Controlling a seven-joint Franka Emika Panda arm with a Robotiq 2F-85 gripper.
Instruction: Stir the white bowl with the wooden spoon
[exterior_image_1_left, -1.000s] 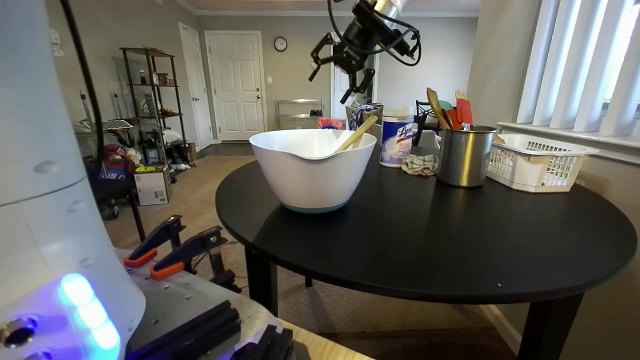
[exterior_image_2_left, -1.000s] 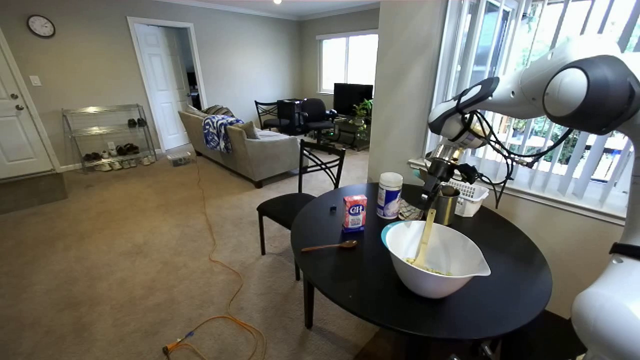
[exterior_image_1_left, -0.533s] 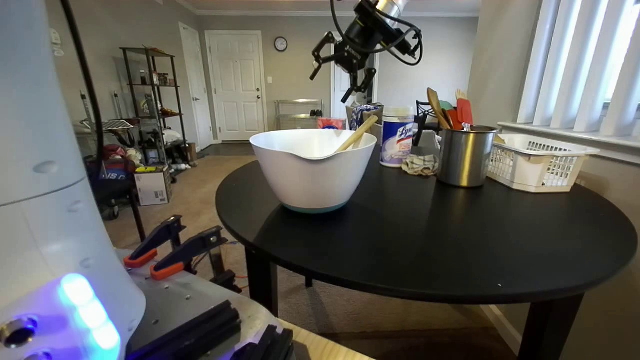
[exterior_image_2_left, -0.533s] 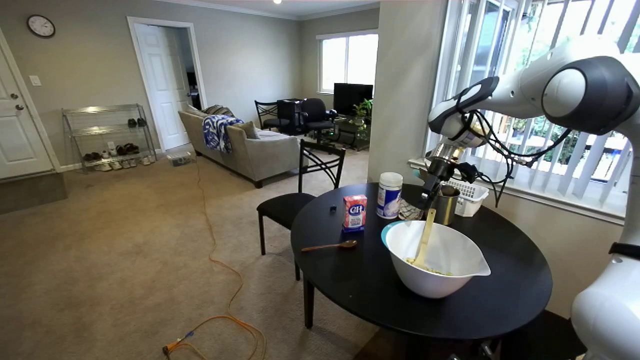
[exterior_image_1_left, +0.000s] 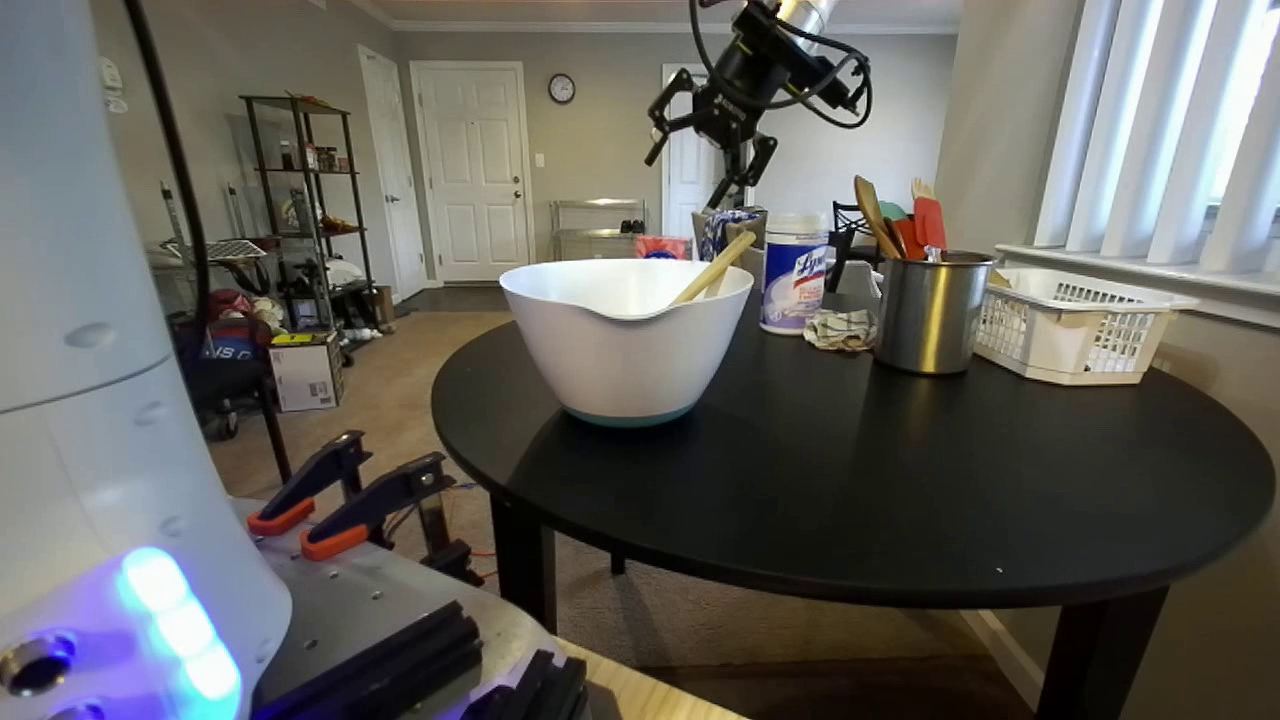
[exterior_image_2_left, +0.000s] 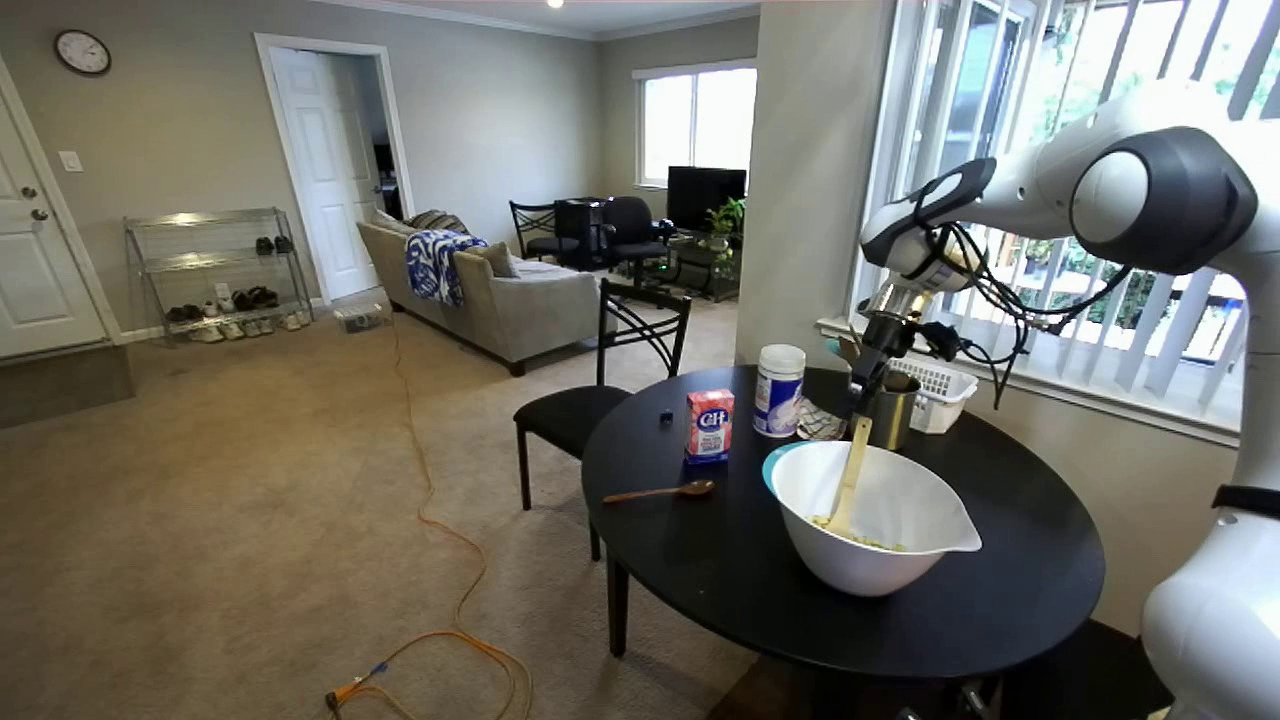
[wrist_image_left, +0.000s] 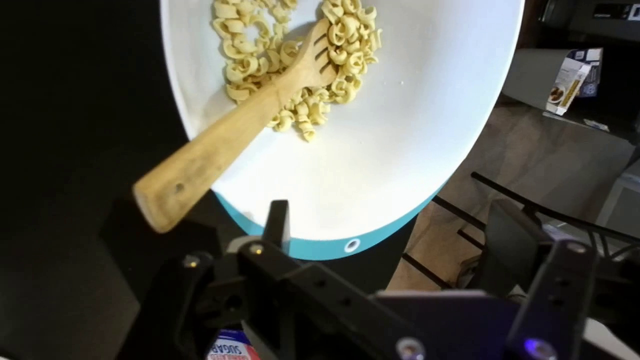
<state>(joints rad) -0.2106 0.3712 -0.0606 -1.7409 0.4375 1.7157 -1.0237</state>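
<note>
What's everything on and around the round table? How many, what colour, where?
bowl: one, white, on table
wooden spoon: one, tan, leaning in bowl
pasta: many pieces, yellow, in bowl
other spoon: one, brown, on table
sugar box: one, pink and blue, on table
tiny thing: one, dark, near sugar box
tub: one, white and purple, on table
cloth: one, pale, beside tub
pot: one, silver, on table
utensils: several, mixed colours, in pot
basket: one, white, beside pot
table: one, black, under bowl
chair: at least one, black, beside table
arm: one, white, over table
tool: one, black, open above table
</note>
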